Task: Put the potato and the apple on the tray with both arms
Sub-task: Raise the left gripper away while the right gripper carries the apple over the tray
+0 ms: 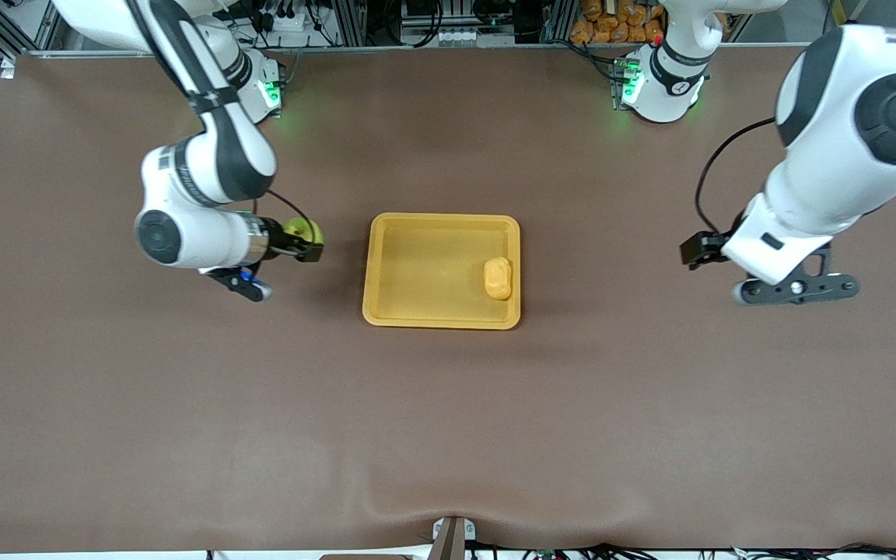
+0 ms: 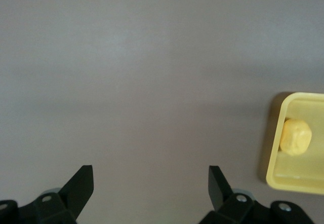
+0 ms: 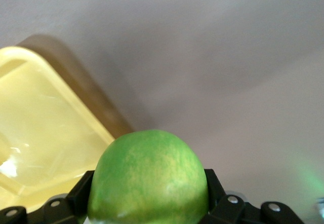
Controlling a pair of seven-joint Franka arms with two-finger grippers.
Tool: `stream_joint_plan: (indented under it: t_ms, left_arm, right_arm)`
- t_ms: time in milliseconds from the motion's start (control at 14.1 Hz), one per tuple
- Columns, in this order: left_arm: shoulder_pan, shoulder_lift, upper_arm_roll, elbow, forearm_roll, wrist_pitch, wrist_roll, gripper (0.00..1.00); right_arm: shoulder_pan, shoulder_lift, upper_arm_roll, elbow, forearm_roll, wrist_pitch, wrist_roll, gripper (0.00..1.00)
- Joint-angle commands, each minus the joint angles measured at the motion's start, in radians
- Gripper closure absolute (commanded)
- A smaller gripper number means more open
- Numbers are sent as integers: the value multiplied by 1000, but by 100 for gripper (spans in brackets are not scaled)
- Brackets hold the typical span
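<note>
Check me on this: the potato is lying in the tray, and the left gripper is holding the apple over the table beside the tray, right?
Not quite. The right gripper, not the left, holds the apple, as the front view shows. The left gripper is open and empty. The potato does lie in the tray.

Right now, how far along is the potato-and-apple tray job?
About half done. The potato already lies in the tray, at the left arm's end. The left gripper is open and empty over bare table. The right gripper holds the apple beside the tray; placing it remains.
</note>
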Motion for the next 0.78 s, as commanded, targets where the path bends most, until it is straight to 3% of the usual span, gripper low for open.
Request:
stream_joint_plan:
  t_ms: [0, 709]
  left_arm:
    - [10, -62, -5, -20, -13, -49, 36, 0]
    - [107, -105, 3, -19, -15, -80, 266, 0]
  right_arm:
    - [69, 70, -10, 69, 58, 23, 80, 89]
    - [195, 236, -10, 204, 61, 146, 272, 88]
